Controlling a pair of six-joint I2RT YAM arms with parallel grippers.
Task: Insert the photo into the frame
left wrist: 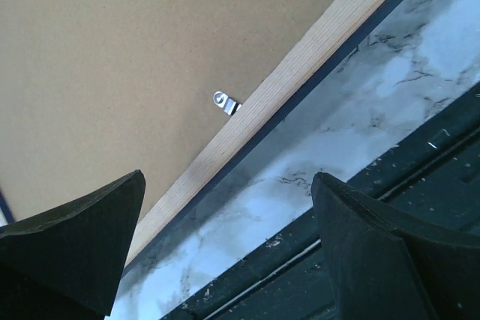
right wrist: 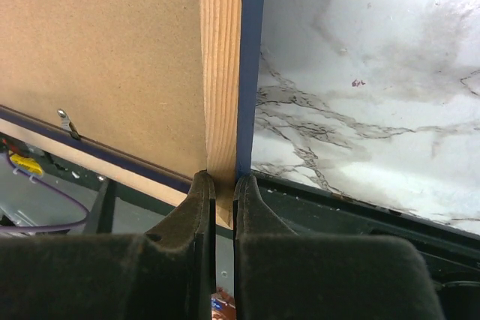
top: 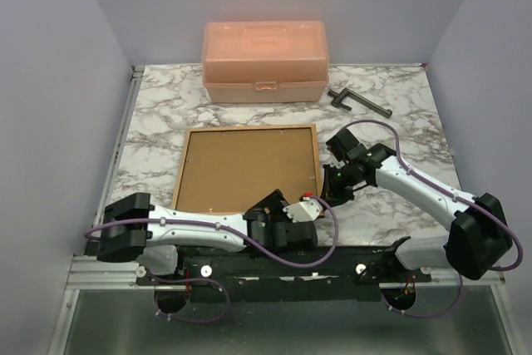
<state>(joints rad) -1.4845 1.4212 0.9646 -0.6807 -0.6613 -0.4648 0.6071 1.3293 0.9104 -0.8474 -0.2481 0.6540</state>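
While right gripper (right wrist: 223, 185) clamps side rail of frame (right wrist: 221, 73) near its near-right corner, jaws almost together on tan wood and navy edge, left gripper (left wrist: 225, 185) hangs above frame's near edge, fingers wide apart, holding nothing. Frame lies back-up on marble table (top: 399, 122), one brown backing board (top: 248, 168) inside. One metal clip (left wrist: 225, 103) shows in each wrist view. Beyond: one peach plastic box (top: 264, 60), one dark handled tool (top: 359, 103) just right of it.

Table (top: 154, 135) left of the frame (top: 249, 129) lies free; peach box (top: 264, 61) (lid shut) blocks beyond.
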